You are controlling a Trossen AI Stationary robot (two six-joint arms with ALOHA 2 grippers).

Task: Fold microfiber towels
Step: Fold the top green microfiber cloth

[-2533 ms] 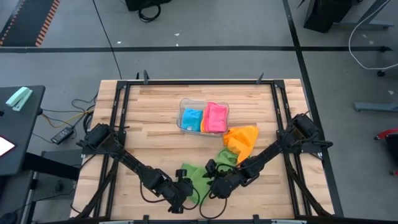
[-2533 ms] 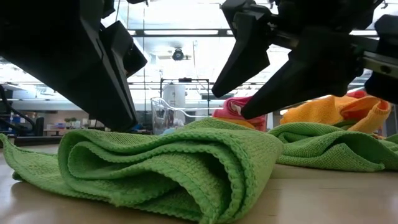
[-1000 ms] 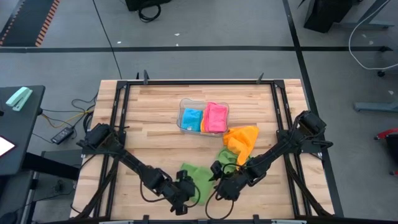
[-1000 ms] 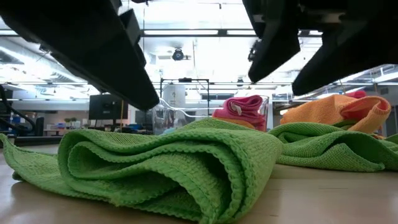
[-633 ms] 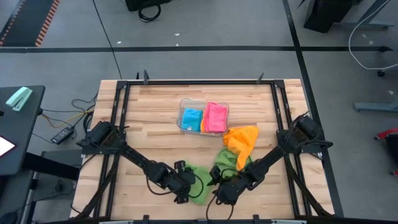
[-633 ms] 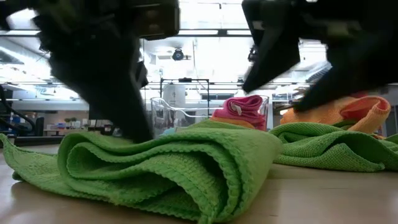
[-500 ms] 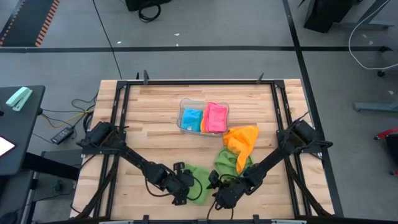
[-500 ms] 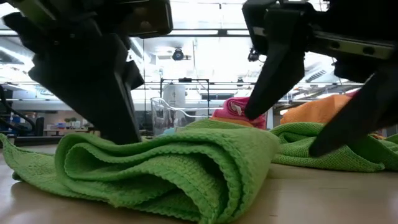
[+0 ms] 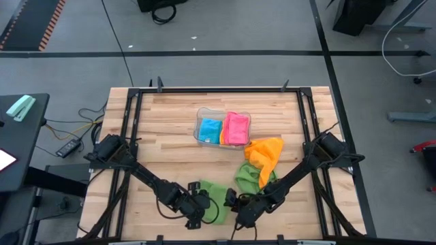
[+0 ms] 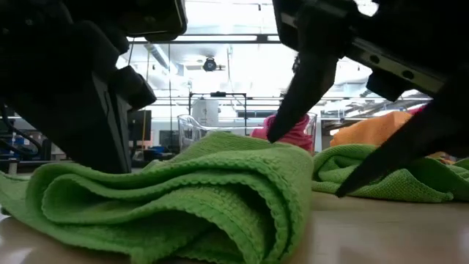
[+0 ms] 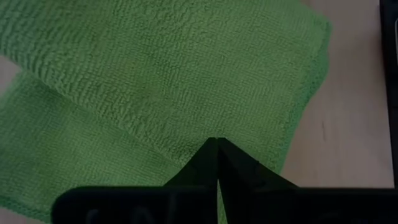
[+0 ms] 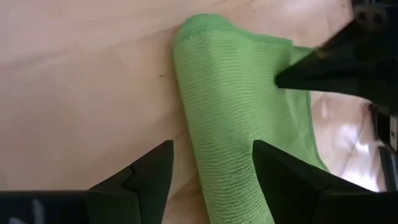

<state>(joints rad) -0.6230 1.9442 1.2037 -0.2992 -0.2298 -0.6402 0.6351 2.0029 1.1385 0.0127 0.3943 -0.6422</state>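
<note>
My left gripper (image 11: 216, 149) has pinched shut on the soft green microfiber towel (image 9: 216, 195) and dragged its fold sideways, bunching it higher. My right gripper (image 12: 211, 168) has spread wider and dropped astride that towel's end.

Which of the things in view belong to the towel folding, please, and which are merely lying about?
Part of the job:
green towel
orange towel
blue towel
pink towel
left tool, shut
right tool, open

Lying about:
clear tray
cables beside the table
</note>
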